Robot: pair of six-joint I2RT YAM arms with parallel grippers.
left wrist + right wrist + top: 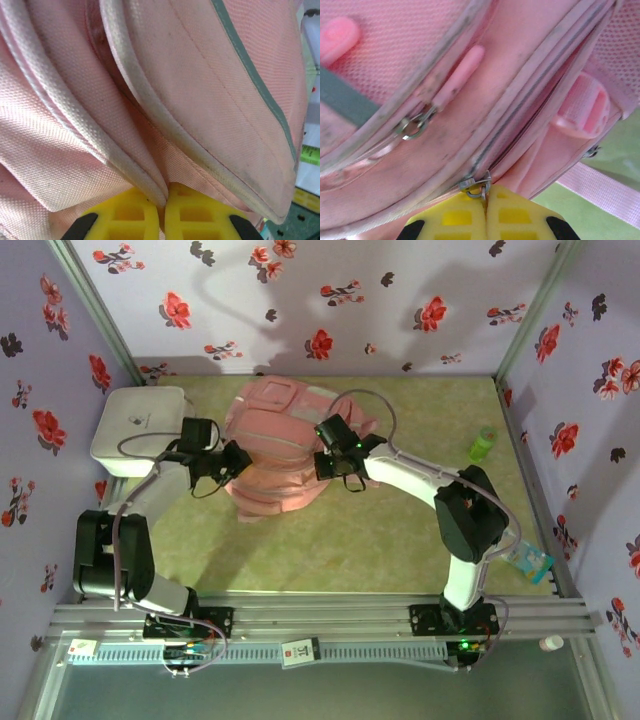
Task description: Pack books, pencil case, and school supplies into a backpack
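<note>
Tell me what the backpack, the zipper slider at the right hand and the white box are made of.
Backpack: woven fabric, matte; the weave shows. Zipper slider: metal, by its dull silver glint. Box: probably hard plastic, smooth and slightly glossy.

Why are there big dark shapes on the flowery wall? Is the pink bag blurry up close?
Top external: the dark shapes are soft shadows, probably of the arms, on the back wall. Left wrist: the weave of the backpack looks sharp. Right wrist: the zip slider is sharp, the top left corner fuzzy.
</note>
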